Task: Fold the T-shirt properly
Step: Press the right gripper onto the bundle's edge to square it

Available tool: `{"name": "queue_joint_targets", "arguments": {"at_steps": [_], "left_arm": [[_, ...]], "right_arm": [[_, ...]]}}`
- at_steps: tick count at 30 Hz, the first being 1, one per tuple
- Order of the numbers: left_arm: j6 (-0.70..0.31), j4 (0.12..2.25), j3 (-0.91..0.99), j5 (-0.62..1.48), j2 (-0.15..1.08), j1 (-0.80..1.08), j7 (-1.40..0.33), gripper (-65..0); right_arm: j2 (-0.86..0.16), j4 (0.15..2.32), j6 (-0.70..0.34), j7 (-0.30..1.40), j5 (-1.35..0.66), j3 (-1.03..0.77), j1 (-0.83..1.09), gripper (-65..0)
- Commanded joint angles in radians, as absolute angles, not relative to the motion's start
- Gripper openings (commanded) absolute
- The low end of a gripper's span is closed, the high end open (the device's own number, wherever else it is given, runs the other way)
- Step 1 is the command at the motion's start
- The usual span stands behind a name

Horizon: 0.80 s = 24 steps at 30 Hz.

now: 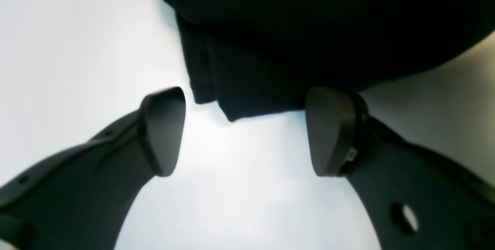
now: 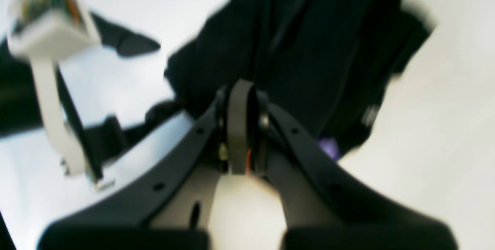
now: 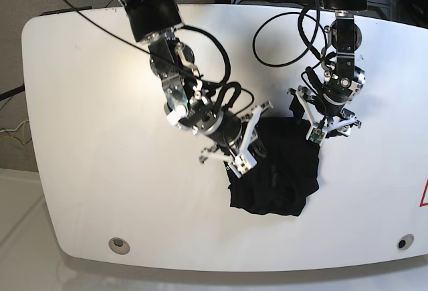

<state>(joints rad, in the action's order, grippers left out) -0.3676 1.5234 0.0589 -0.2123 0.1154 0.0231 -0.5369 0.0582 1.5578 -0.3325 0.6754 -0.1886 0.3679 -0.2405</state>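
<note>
The black T-shirt (image 3: 277, 170) lies crumpled in a heap on the white table (image 3: 100, 137). In the right wrist view the T-shirt (image 2: 309, 49) fills the space beyond my right gripper (image 2: 244, 93), which is shut on nothing; a sliver of orange shows between the pads and a purple print (image 2: 328, 147) sits just to their right. In the base view my right gripper (image 3: 251, 145) is at the heap's upper left edge. My left gripper (image 1: 245, 128) is open over bare table, a corner of the T-shirt (image 1: 247, 87) just beyond its fingertips. In the base view my left gripper (image 3: 326, 125) stands at the heap's upper right.
Black cables (image 3: 281, 30) loop over the table behind both arms. Two round fittings (image 3: 119, 243) (image 3: 402, 243) sit near the front edge. The left arm's white camera box (image 2: 46, 18) shows at the upper left of the right wrist view.
</note>
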Motion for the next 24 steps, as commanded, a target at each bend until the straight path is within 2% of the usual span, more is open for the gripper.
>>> {"name": "queue_joint_targets", "arguments": {"at_steps": [1, 12, 24], "left_arm": [[-0.364, 1.549, 0.061, -0.213, 0.120, 0.008, -0.524, -20.6], [-0.366, 1.550, 0.061, -0.211, 0.119, 0.027, -0.524, -20.6], [-0.366, 1.550, 0.061, -0.211, 0.116, 0.030, -0.526, -20.6]], "right_arm": [[0.067, 1.540, -0.329, 0.654, -0.203, 0.367, -0.303, -62.6], [0.107, 1.325, -0.337, 0.647, -0.200, 0.367, -0.464, -62.6], [0.125, 1.033, -0.343, 0.501, -0.208, 0.367, -0.567, -62.4]]}}
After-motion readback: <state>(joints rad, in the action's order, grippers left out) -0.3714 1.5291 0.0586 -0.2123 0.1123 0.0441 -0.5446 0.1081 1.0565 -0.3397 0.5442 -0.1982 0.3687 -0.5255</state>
